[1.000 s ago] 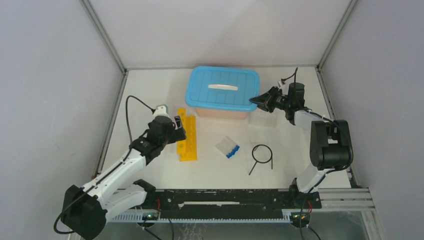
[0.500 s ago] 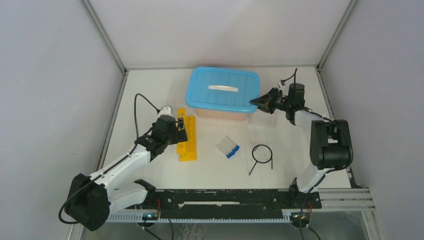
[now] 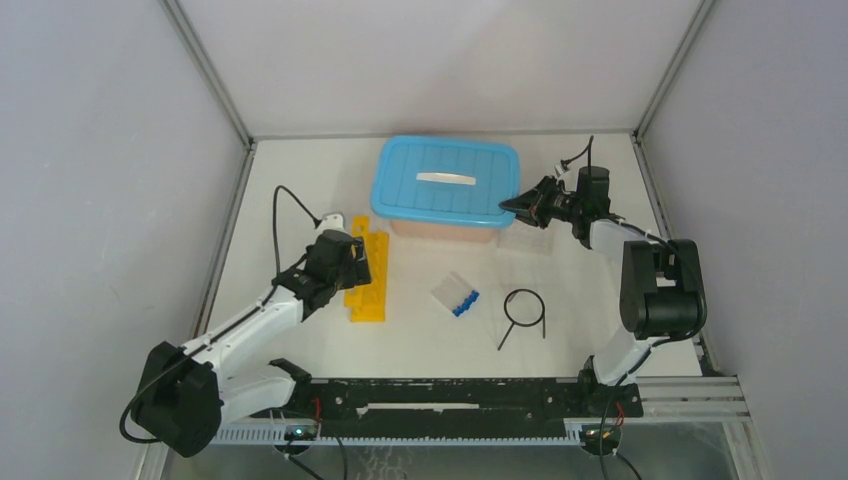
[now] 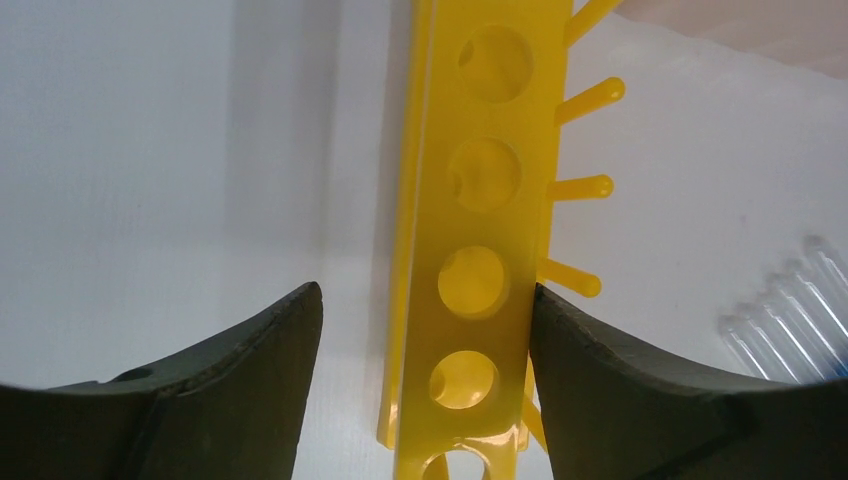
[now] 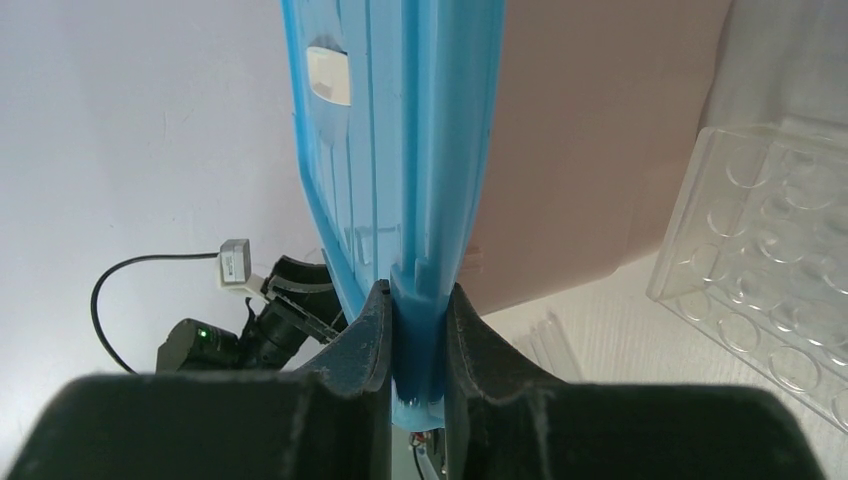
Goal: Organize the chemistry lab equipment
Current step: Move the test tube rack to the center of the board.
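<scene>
The left gripper point(image 4: 422, 295) stands wide astride the yellow rack point(image 4: 485, 170), which lies between its fingers and closer to the right one, so it should centre itself before squeezing evenly, while the right gripper point(image 5: 415, 300) pinches the blue lid point(image 5: 400, 120) by its edge.

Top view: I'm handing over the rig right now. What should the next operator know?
The left gripper is open, fingers either side of the yellow rack, not clamped.
The right gripper is shut on the rim of the blue lid; the lid covers the box.
The clear tray sits beside the box; blue-capped tubes and wire ring lie loose in the middle.
Done: nothing stowed. Left: open the box, sort all four.
</scene>
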Controlling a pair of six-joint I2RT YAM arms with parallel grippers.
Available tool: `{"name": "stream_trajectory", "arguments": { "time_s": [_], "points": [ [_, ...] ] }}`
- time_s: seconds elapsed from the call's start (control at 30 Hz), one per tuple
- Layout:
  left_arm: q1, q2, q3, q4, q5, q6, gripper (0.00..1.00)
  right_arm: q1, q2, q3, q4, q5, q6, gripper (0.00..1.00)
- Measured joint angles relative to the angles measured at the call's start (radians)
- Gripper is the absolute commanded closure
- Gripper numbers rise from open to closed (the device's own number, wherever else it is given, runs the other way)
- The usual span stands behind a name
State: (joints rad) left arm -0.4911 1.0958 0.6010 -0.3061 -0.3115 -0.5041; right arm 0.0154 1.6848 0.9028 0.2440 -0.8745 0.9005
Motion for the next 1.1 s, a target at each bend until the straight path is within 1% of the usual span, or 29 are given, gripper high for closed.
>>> {"name": "stream_trajectory", "arguments": {
  "time_s": [0.37,0.63,1.03,1.1],
  "points": [
    [0.0,0.026,0.044,-0.095,-0.103,-0.001,0.27,-0.001,0.0,0.009,-0.024,-0.004,-0.013,1.0],
    [0.0,0.02,0.044,-0.116,-0.111,-0.004,0.27,-0.005,-0.011,0.011,-0.064,-0.019,-0.037,1.0],
    [0.0,-0.01,0.044,-0.119,-0.109,-0.005,0.26,-0.018,-0.061,0.011,-0.201,-0.028,-0.097,1.0],
    [0.0,-0.014,0.044,-0.123,-0.11,-0.005,0.25,-0.024,-0.071,0.011,-0.229,-0.03,-0.111,1.0]
  ]
}}
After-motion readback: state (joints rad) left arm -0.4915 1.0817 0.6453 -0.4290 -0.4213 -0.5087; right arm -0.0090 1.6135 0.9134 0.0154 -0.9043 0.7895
